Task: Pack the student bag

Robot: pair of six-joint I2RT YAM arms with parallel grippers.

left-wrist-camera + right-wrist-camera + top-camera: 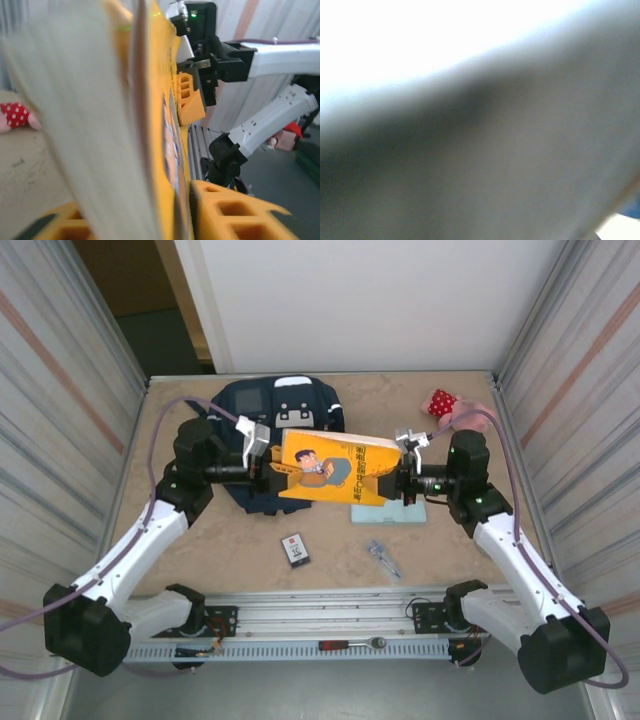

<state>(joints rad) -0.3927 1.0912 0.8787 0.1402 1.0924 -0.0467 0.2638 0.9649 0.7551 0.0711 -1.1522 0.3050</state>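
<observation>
A yellow book (330,468) with a cartoon cover hangs tilted above the table, carried between my two grippers. My left gripper (268,468) is at its left end; in the left wrist view the cover (170,130) and blurred pages stand between that gripper's yellow fingers (235,210), which are slightly apart, open. My right gripper (397,478) is shut on the book's right edge, one yellow finger (190,97) pressed flat on the cover. The student bag (300,405), navy blue with a white patch, lies on the table behind the book, partly hidden by it. The right wrist view is a blurred grey surface close to the lens.
A pink plush toy in a red dotted dress (447,405) lies at the back right. A small dark card (294,549) and a metal piece (383,557) lie near the front. A light blue flat thing (400,512) is under the right gripper. Corrugated walls close in both sides.
</observation>
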